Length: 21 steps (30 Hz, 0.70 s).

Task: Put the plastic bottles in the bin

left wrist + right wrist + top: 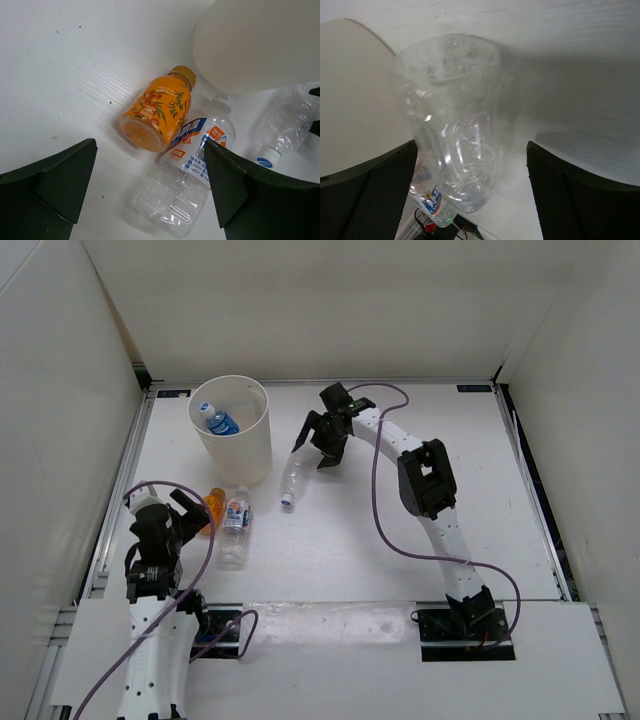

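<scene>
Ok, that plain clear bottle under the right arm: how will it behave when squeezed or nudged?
The plain clear bottle looks empty, so it is probably very light. Its thin ribbed walls will likely buckle under a firm squeeze. It lies on its side on the table, so a nudge across its length could roll it.

Faint "100%" on the orange bottle (pixel 157 112); Chinese lettering there and on the white-blue-red-labelled bottle (pixel 197 145), unreadable.

Under my right claw (pixel 312 453): plain bottle (pixel 291 480), bin (pixel 240 450) left. Before my left claw (pixel 192 515): juice bottle (pixel 157 112), labelled bottle (pixel 192 160) beside it.
</scene>
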Tool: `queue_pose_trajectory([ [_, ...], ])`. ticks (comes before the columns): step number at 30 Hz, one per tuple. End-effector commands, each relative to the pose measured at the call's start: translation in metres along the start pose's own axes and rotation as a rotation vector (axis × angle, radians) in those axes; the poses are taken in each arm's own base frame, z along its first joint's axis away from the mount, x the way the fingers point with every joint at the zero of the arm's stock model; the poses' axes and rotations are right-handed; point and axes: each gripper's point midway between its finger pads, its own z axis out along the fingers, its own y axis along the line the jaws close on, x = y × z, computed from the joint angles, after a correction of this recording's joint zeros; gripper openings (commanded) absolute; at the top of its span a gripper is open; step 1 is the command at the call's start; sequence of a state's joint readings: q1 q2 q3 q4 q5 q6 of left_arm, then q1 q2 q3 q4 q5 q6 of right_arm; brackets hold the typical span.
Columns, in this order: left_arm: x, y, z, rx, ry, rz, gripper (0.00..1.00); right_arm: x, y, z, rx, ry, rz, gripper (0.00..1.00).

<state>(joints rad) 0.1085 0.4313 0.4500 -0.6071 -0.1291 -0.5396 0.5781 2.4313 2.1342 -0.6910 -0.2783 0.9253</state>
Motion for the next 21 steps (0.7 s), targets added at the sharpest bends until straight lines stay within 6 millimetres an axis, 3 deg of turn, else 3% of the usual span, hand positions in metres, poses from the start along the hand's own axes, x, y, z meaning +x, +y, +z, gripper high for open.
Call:
queue_pose_trajectory([
  [1, -0.010, -0.002, -0.002, -0.007, -0.027, -0.016, 1.00, -0.008, 0.014, -0.011, -0.067, 0.034, 0.027, 0.90],
  [7, -0.008, -0.001, 0.001, -0.017, -0.008, -0.011, 1.00, -0.008, -0.001, -0.002, -0.053, 0.079, 0.035, 0.74],
  [14, -0.008, -0.001, 0.001, -0.019, -0.007, -0.015, 1.00, -0.004, -0.003, 0.010, -0.093, 0.149, 0.056, 0.55],
  [16, -0.007, -0.001, 0.001, -0.019, -0.004, -0.012, 1.00, -0.003, -0.005, 0.010, -0.085, 0.149, 0.050, 0.55],
  [19, -0.007, -0.002, 0.001, -0.018, -0.003, -0.013, 1.00, -0.003, -0.008, 0.006, -0.061, 0.148, 0.048, 0.63],
  [20, -0.007, -0.002, 0.001, -0.017, -0.004, -0.012, 1.00, 0.000, -0.008, 0.006, -0.058, 0.151, 0.024, 0.77],
  [21, -0.006, -0.001, 0.002, -0.020, 0.003, -0.014, 1.00, -0.001, -0.013, 0.006, -0.040, 0.147, 0.026, 0.82],
])
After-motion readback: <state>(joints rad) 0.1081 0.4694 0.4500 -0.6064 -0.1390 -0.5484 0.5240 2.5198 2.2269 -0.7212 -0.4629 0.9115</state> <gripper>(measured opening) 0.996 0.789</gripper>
